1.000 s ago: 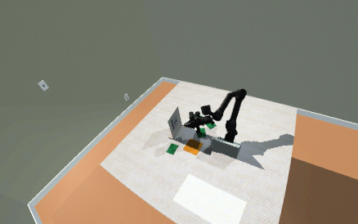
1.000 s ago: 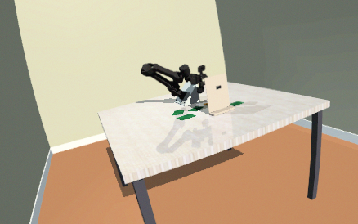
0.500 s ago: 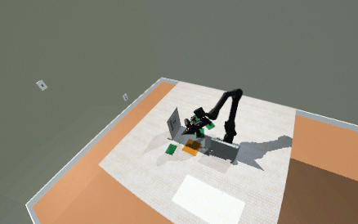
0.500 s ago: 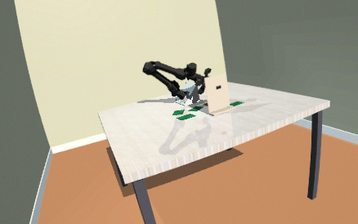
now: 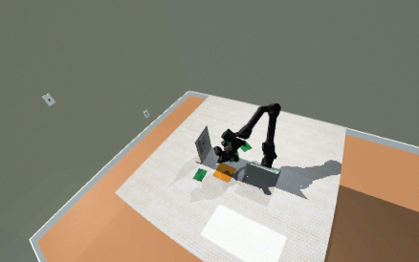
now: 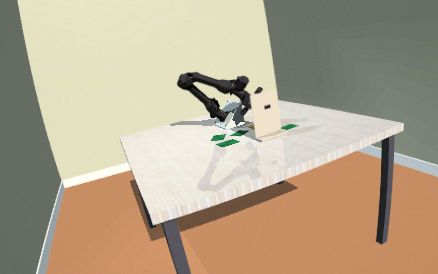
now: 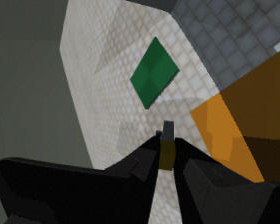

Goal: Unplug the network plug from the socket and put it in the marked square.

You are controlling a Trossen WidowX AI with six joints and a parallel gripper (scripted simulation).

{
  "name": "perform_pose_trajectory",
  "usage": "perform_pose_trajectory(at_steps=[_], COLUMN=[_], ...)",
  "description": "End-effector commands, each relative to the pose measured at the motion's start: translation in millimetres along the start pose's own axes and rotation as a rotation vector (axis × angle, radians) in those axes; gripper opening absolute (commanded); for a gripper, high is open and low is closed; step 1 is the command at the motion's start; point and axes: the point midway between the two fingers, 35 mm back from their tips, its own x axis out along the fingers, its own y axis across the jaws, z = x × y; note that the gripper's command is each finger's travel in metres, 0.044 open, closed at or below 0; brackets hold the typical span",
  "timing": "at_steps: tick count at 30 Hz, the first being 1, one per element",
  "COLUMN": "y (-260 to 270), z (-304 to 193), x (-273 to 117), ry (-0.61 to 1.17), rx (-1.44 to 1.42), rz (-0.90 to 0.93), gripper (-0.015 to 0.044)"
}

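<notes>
Gripping plug (image 7: 167,150), gripper (image 5: 219,156) (image 7: 165,144) closed on it, above table (image 5: 168,184) (image 6: 176,172) (image 7: 98,107), near orange square (image 5: 224,176) (image 7: 216,131), clear of upright panel (image 5: 203,144) (image 6: 266,117).

In the wrist view, the small plug (image 7: 167,154), dark yellow with a grey end pointing up the frame, is pinched at lower centre, out of the socket and above the table. The upright panel (image 5: 202,149) (image 6: 267,120), a thin slab, stands left of centre in the top view, grey, and right of centre in the exterior view, cream. The flat orange square (image 5: 223,177) (image 6: 252,128) (image 7: 216,131) lies right of the plug in the wrist view, partly shadowed.
</notes>
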Motion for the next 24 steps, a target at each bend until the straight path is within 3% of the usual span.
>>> perform_pose_trajectory(at_steps=[1,10,24], y=[-5.7,-21.3,-34.2], z=[-5.5,-15.1,-14.7], x=[1.6,-1.1,13.0], ry=[0.018,0.053,0.054], rx=[-0.019,-0.070,-0.071], rz=[-0.066,-0.216,-0.219], gripper=[0.0000,0.0000,0.0000])
